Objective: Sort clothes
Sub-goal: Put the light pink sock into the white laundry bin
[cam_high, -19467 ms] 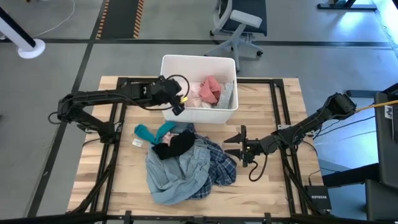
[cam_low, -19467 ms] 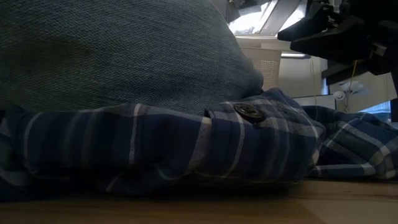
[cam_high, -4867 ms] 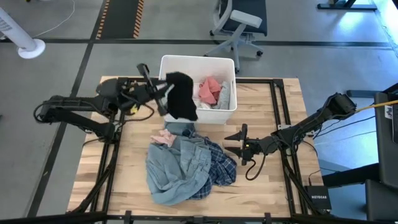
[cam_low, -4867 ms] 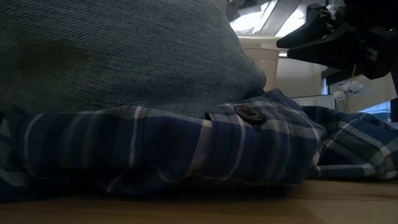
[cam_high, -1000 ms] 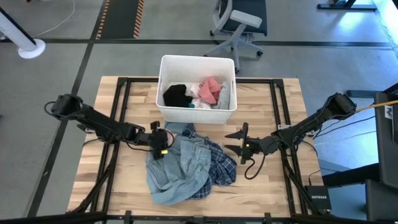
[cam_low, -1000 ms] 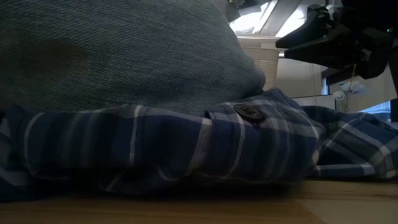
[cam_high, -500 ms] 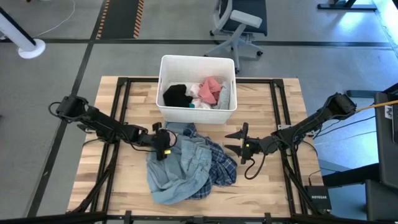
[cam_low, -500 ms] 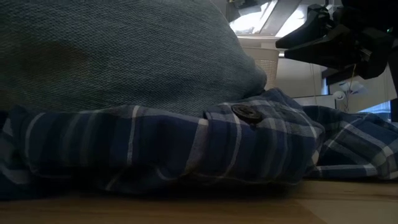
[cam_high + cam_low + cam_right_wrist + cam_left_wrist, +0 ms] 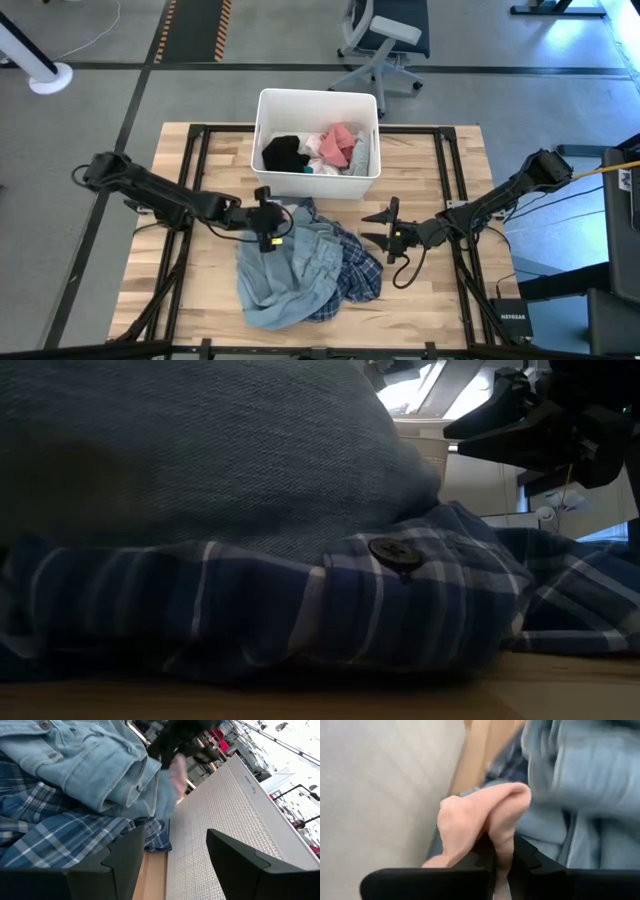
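Note:
My left gripper is at the left edge of the clothes pile, just in front of the white bin, and is shut on a salmon pink garment. The pile holds a light-blue denim shirt lying on a navy plaid shirt; both fill the low view. Black, pink and white garments lie in the bin. My right gripper hangs open and empty just right of the pile. My left gripper pinches a folded bunch of the salmon pink garment between its two fingers, several layers thick. The fold stands out past the fingertips. In the right wrist view the pink cloth hangs under the gripper, beside the denim shirt.
The bin's wall stands close behind the pile and next to my left gripper. Bare wooden table lies right of and in front of the pile. Black frame rails run along the table's sides. An office chair stands beyond the far edge.
My left gripper has gone toward the table's near edge, along the pile's far-left edge, shut on the pink garment. The pile has been disturbed: in the low view the denim and the plaid shirt's buttoned edge have shifted slightly.

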`<state>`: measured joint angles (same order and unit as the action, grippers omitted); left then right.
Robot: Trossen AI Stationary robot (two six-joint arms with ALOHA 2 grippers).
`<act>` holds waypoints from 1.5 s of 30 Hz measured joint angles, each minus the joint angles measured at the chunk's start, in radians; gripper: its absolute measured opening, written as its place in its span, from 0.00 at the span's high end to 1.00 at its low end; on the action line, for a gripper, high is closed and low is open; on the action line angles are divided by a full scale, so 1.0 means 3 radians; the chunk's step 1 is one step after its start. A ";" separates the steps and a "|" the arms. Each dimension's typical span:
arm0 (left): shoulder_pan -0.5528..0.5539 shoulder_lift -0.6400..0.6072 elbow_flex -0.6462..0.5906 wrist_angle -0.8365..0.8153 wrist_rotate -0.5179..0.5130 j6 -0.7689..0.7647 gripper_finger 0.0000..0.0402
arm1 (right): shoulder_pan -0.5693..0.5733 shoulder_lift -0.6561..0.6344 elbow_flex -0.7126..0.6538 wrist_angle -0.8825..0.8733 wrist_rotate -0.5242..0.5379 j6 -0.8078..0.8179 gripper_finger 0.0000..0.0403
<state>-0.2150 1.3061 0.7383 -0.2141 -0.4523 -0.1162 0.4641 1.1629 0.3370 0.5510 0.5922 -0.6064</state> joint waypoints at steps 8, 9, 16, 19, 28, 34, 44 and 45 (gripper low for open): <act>0.0000 -0.0386 0.0393 0.0043 -0.0111 0.0584 0.94 | 0.0001 0.0000 0.0000 -0.0008 -0.0001 0.0003 0.42; 0.0000 -0.0430 0.0435 0.0045 -0.0116 0.0634 0.94 | 0.0000 0.0000 0.0000 -0.0009 -0.0001 0.0003 0.42; 0.0000 -0.0674 0.0645 0.0080 -0.0115 0.0854 0.94 | 0.0000 0.0000 0.0000 -0.0009 -0.0001 0.0006 0.42; -0.0001 -0.0734 0.0653 0.0099 -0.0113 0.0819 0.92 | 0.0001 0.0000 0.0000 -0.0008 -0.0001 0.0008 0.42; -0.0003 -0.0672 0.0653 -0.0131 -0.0046 0.0454 0.88 | 0.0000 0.0000 0.0000 -0.0005 -0.0003 0.0010 0.42; -0.0003 -0.0540 0.0653 -0.0043 0.0063 0.0470 0.86 | 0.0001 0.0000 0.0000 0.0025 -0.0002 0.0009 0.42; -0.0003 -0.0260 0.0651 0.0378 0.0099 0.0599 0.85 | -0.0051 0.0268 0.0006 0.0806 -0.0016 -0.0002 0.42; -0.0004 -0.0254 0.0651 0.0409 0.0104 0.0618 0.85 | -0.0092 0.0364 0.0020 0.0958 -0.0042 0.0009 0.42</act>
<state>-0.2161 1.2298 0.9336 -0.0916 -0.4210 0.0691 0.4364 1.2721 0.3430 0.8385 0.5798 -0.6038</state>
